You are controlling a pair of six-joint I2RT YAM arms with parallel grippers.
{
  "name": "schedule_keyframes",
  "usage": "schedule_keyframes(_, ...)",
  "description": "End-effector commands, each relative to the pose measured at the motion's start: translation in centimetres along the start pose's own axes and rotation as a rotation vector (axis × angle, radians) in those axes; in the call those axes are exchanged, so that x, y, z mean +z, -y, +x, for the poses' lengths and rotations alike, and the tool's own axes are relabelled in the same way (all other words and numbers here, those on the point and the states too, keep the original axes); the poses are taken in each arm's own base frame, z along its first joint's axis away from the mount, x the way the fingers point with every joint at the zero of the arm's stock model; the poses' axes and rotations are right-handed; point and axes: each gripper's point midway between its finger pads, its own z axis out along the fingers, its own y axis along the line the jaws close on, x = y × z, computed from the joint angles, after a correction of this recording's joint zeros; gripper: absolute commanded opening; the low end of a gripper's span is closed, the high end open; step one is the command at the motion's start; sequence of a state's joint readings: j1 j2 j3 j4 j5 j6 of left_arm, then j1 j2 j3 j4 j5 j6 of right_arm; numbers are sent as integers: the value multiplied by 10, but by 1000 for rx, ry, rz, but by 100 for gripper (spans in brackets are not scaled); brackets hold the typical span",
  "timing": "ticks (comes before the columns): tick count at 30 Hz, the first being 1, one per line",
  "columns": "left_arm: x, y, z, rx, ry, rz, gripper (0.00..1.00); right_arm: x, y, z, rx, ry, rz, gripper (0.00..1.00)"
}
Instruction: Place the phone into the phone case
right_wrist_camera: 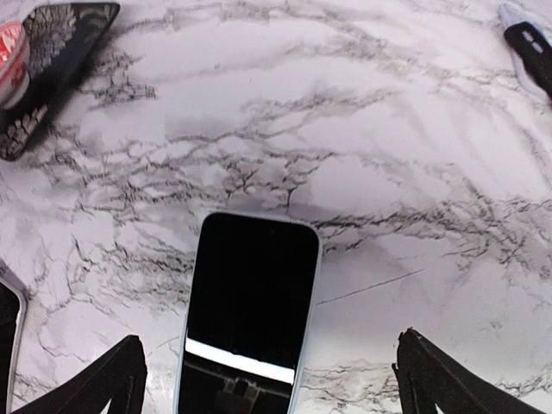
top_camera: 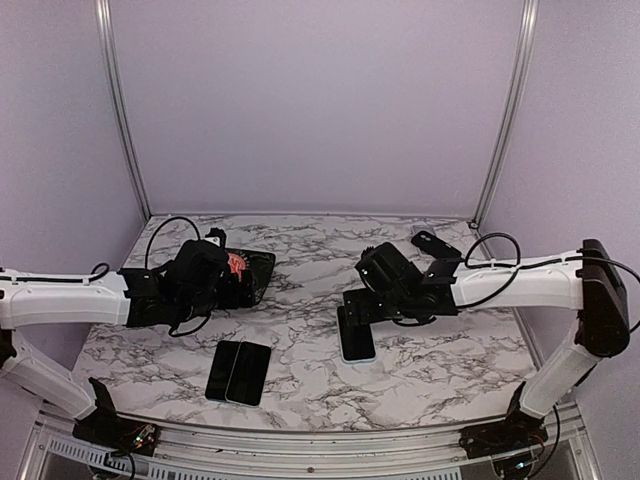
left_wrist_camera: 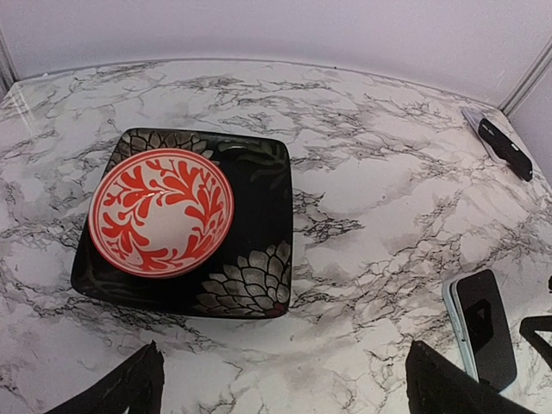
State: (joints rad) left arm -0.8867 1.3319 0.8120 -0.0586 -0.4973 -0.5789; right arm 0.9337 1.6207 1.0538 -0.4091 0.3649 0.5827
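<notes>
Your right hand (right_wrist_camera: 272,384) hangs wide open over the flat black phone (right_wrist_camera: 250,293) with a pale blue edge, likely to grab it. Your left hand (left_wrist_camera: 285,388), wide too, is moving.

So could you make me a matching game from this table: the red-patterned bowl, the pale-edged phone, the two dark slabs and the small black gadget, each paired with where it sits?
Things:
1. red-patterned bowl
2. pale-edged phone
3. two dark slabs
4. small black gadget

Places:
A. side by side at the near edge of the table
B. far right corner
C. on the black square plate
D. under the open right claw

Pairs: 1-C, 2-D, 3-A, 4-B.
</notes>
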Motion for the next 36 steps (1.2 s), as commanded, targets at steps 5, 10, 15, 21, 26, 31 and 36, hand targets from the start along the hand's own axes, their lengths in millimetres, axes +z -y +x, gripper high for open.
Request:
schedule_keyframes(5,4,30,38,-9,-128,63,99,-26,14,-33,128,242,-35,99)
schedule_keyframes(10,-6,36,22,82,-76,90,99,-19,22,-43,70,192,112,99)
schedule_keyframes(15,-9,40,1,203,-2,87,99,-28,14,-68,-9,150,159,99)
schedule_keyframes(21,-17,59,11,181,-66,215,99,-25,-10,-56,-37,14,42,99)
schedule_keyframes(26,-19,39,-2,163,52,143,99,-12,-7,-29,39,-65,40,99)
schedule_keyframes(31,-22,21,-13,83,110,55,99,5,-15,-4,3,-166,12,99)
schedule_keyframes(36,-28,21,-14,28,108,82,99,21,-21,9,-4,-202,-1,99)
